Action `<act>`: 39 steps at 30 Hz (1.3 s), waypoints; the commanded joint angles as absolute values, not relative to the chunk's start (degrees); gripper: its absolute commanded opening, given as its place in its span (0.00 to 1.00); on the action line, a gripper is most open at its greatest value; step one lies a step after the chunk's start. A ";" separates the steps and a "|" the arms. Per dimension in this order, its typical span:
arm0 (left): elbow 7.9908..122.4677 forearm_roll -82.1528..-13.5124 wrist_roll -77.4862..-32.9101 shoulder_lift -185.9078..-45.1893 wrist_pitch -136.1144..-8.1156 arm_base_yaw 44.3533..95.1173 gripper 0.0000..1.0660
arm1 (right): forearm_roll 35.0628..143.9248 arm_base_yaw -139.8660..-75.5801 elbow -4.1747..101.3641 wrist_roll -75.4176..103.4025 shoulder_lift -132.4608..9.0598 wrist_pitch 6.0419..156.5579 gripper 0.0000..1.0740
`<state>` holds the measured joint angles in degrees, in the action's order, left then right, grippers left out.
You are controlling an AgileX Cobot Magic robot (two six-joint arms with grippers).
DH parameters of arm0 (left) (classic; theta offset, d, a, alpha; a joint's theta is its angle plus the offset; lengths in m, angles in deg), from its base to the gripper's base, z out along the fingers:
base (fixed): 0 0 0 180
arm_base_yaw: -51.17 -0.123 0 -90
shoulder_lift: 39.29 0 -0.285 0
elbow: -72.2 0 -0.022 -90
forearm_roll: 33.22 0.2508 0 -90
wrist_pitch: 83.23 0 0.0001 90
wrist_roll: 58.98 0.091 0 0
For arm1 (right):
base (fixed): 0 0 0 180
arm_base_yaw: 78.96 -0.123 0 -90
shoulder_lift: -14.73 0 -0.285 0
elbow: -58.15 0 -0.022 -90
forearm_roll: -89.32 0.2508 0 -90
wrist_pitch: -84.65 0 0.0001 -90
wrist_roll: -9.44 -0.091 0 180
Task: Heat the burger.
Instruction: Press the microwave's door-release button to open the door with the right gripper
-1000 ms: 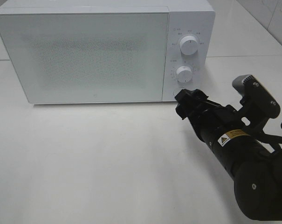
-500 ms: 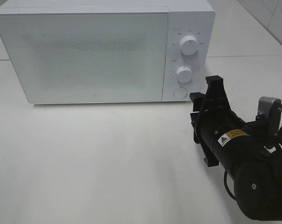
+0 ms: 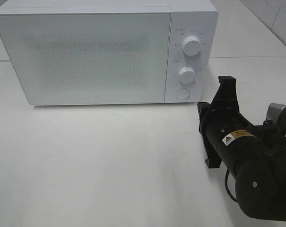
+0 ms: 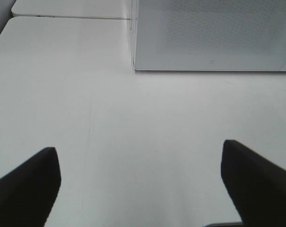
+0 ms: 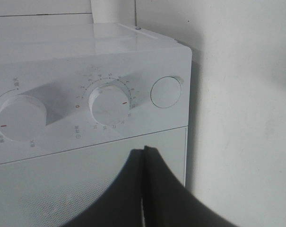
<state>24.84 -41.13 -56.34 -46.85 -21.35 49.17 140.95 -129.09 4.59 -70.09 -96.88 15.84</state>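
The burger is out of view. The white microwave [image 3: 95,56] stands at the back of the table with its door closed; it also shows in the left wrist view [image 4: 209,33] and the right wrist view [image 5: 86,56]. My right gripper [image 3: 202,112] is rolled on its side, a short way in front of and to the right of the control panel. Its fingers are pressed together with nothing between them [image 5: 143,158], pointing at the panel near the round button [image 5: 165,92]. My left gripper [image 4: 140,189] hangs open over bare table, well short of the microwave.
Two white dials [image 3: 192,46] [image 3: 186,74] sit above the round button [image 3: 182,93] on the microwave's right panel. The white table [image 3: 109,156] stretches in front of the microwave. A tiled wall is at the far right.
My right gripper has closed from open to shut. Its arm has rolled and drawn back to the right, away from the round button. The left gripper has not moved.
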 commanded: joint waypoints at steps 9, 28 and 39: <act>24.61 -41.47 -56.34 -46.45 -21.87 49.22 0.79 | 138.25 -126.17 9.69 -69.80 -100.95 17.04 0.00; 24.61 -41.47 -56.29 -46.45 -21.87 49.22 0.79 | 130.35 -118.04 19.49 -70.89 -107.19 27.41 0.00; 24.61 -41.47 -56.29 -46.45 -21.87 49.22 0.79 | 127.88 -113.97 25.96 -69.46 -111.72 31.42 0.00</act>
<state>24.84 -41.13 -56.34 -46.85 -21.35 49.17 128.74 -114.66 24.47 -70.26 -110.97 30.74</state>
